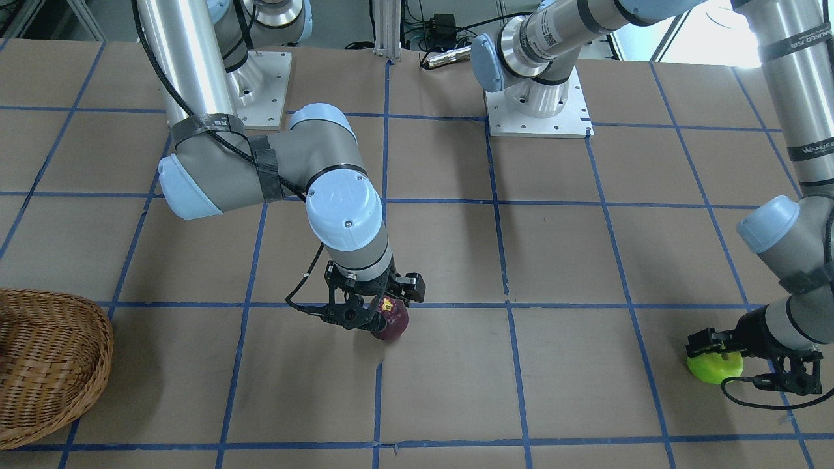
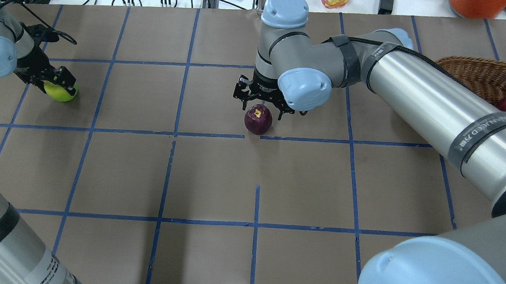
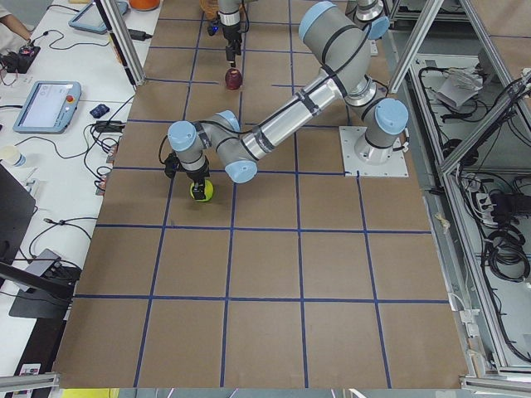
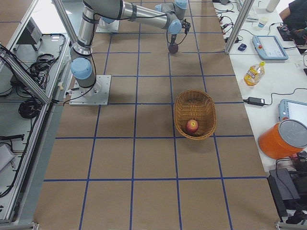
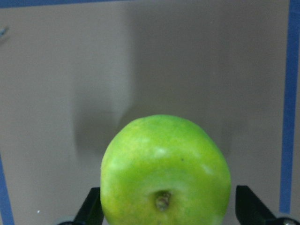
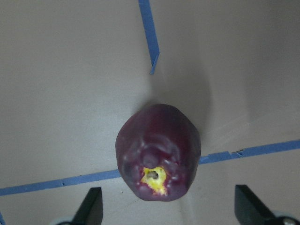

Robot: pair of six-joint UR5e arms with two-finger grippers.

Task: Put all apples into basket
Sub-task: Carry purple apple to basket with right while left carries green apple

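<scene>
The lime green apple (image 5: 164, 173) sits on the table between the open fingers (image 5: 93, 206) of my left gripper (image 2: 54, 83); it also shows in the front view (image 1: 713, 368). The dark purple apple (image 6: 159, 152) stands on a blue tape line, just ahead of and between the open fingers (image 6: 91, 208) of my right gripper (image 2: 261, 104); it also shows in the overhead view (image 2: 258, 118). The red apple (image 4: 192, 125) lies inside the wicker basket (image 4: 182, 103), which also shows at the overhead view's right edge (image 2: 483, 75).
The table is brown paper with a blue tape grid. The arm mount plates (image 1: 537, 111) stand at the robot's side. Beyond the far edge, a side table holds a juice bottle (image 4: 253, 73), an orange container (image 4: 283, 139), tablets and cables.
</scene>
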